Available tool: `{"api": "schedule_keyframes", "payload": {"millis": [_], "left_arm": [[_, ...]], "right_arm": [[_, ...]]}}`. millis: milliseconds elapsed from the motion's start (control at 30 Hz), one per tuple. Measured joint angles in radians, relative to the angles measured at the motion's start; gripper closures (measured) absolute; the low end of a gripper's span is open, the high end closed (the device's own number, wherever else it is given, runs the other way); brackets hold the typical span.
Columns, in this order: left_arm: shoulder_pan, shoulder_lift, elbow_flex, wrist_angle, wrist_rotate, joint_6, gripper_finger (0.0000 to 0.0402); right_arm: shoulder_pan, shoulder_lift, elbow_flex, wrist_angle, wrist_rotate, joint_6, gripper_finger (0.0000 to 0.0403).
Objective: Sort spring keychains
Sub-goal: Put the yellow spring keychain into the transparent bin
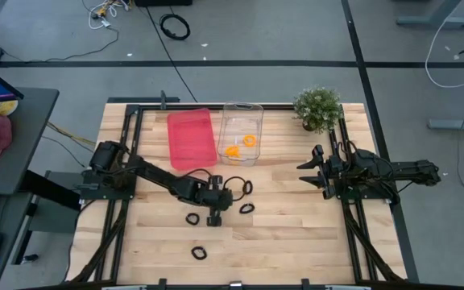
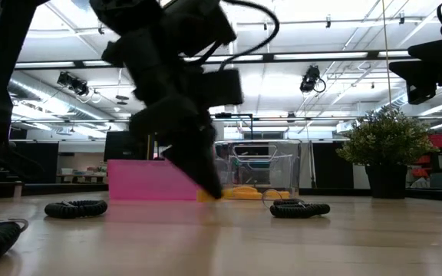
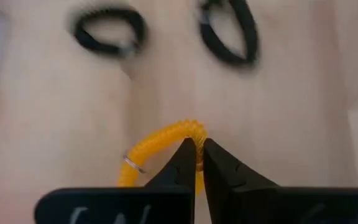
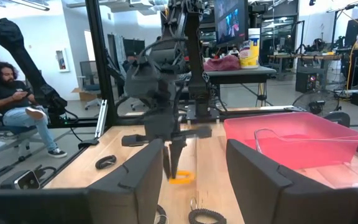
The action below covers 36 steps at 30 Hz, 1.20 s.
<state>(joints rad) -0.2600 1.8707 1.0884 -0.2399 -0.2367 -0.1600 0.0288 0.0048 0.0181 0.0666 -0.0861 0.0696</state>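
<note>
1. Two dark robot arms are working over a pale wooden table (image 1: 296,234); the left gripper (image 1: 216,201) is reaching down near the middle of it, and the right gripper (image 1: 311,171) is hanging apart over the right side, its fingers spread wide and carrying nothing.
2. The left gripper's fingers are pinching shut on the top of an orange spring keychain (image 3: 166,146) (a small coiled ring with a tiny metal ring on it) that is lifted just off the wood. Its loop is running back under the fingers, so its long axis cannot be told.
3. Four black spring keychains are lying flat on the table. One (image 1: 246,187) and another (image 1: 246,208) are sitting just to the right of the left gripper, a third (image 1: 192,218) just ahead of it toward the table's front, and a fourth (image 1: 199,253) farther forward, near the front edge. In the left wrist view the two nearest are showing as ovals, one lying crosswise and one lengthwise.
4. Orange spring keychains (image 1: 240,146) are already lying in the clear bin (image 1: 241,109), beside the pink bin (image 1: 190,138).
5. A small potted plant (image 1: 316,107) is standing at the far right corner.
6. No readable writing is showing on the bins or arms.
</note>
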Motion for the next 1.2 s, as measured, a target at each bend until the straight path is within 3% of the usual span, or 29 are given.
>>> {"api": "schedule_keyframes", "payload": {"millis": [300, 567, 933, 1200], "left_arm": [[-0.002, -0.003, 0.143, -0.146, -0.223, 0.046, 0.0387], [0.015, -0.005, 0.284, -0.192, -0.411, 0.179, 0.0384], [0.15, -0.007, 0.453, -0.297, -0.442, 0.274, 0.0382], [0.284, -0.008, 0.466, -0.332, -0.325, 0.264, 0.0375]], "right_arm": [[0.0, 0.0, 0.0, -0.001, 0.0, 0.0, 0.0223], [0.0, 0.0, 0.0, 0.0, 0.0, 0.0, 0.0223], [0.0, 0.0, 0.0, 0.0, 0.0, 0.0, 0.0223], [0.0, 0.0, 0.0, 0.0, 0.0, 0.0, 0.0223]]}}
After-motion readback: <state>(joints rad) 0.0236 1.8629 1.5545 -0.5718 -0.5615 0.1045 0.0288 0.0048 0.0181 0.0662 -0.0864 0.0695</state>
